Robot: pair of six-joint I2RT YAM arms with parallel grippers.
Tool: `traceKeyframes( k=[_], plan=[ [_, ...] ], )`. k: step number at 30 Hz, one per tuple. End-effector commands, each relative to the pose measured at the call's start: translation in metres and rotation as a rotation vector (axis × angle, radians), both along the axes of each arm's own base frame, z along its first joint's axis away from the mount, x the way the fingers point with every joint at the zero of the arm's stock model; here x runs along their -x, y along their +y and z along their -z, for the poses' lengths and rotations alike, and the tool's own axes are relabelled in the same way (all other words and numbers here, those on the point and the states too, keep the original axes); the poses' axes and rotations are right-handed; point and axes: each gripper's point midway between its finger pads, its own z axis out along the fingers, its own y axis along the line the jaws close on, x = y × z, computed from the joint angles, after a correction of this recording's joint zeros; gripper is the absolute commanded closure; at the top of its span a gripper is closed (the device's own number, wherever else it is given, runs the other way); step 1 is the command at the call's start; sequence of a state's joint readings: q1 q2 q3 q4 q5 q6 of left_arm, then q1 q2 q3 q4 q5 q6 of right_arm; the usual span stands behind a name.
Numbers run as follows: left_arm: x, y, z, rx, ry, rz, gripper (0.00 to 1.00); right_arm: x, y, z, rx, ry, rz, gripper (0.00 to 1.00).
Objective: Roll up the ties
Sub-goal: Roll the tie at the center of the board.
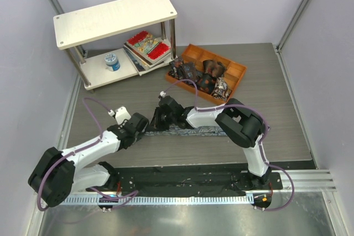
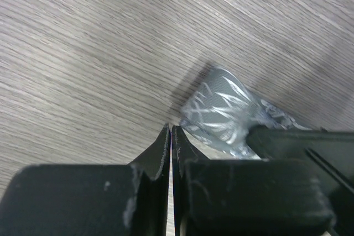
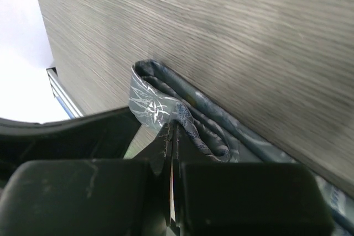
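A long grey-blue tie (image 1: 206, 131) lies flat across the middle of the table, with its left end folded over. My right gripper (image 1: 159, 119) is shut on that folded end; in the right wrist view the tips (image 3: 172, 125) pinch the patterned fabric (image 3: 152, 103). My left gripper (image 1: 147, 125) is shut and empty. Its tips (image 2: 170, 129) sit low over the bare table just left of the tie's end (image 2: 218, 111). Several small dark rolled ties (image 1: 207, 75) with red prints sit in an orange tray (image 1: 194, 54) at the back.
A two-tier white shelf (image 1: 113, 17) stands at the back left, with red-patterned books (image 1: 146, 45) and a blue-and-white roll (image 1: 112, 61) on its lower level. Both arms crowd together at the tie's left end. Metal rails run along the table's sides.
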State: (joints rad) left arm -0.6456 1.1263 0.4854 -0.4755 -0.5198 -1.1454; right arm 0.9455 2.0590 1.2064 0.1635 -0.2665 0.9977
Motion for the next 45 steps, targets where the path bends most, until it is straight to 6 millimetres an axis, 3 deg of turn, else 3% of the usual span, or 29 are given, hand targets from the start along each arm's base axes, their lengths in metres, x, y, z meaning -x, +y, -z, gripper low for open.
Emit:
traceKeyframes(
  k=[1, 7, 13, 16, 21, 28, 45],
  plan=[
    [-0.01, 0.007, -0.001, -0.025, -0.047, -0.048, 0.99, -0.009, -0.003, -0.033, -0.044, -0.076, 0.03, 0.99],
    [-0.004, 0.006, -0.008, -0.016, -0.034, -0.03, 0.91, -0.012, -0.01, -0.026, -0.022, -0.07, 0.048, 0.99],
    [0.001, 0.014, -0.035, 0.016, -0.105, -0.031, 0.56, -0.011, -0.011, -0.023, -0.015, -0.069, 0.048, 0.99],
    [-0.004, 0.013, -0.049, 0.03, -0.159, -0.018, 0.48, -0.01, -0.012, -0.025, -0.018, -0.07, 0.047, 0.99],
    [-0.016, 0.002, -0.049, 0.06, -0.158, 0.018, 0.49, -0.01, -0.014, -0.027, -0.019, -0.074, 0.052, 0.99],
    [-0.032, -0.023, -0.038, 0.118, -0.154, 0.102, 0.58, -0.009, -0.015, -0.027, -0.021, -0.073, 0.048, 0.99],
    [-0.023, -0.015, -0.005, 0.102, -0.103, 0.059, 0.64, -0.009, -0.014, -0.024, -0.02, -0.065, 0.052, 0.99]
  ],
)
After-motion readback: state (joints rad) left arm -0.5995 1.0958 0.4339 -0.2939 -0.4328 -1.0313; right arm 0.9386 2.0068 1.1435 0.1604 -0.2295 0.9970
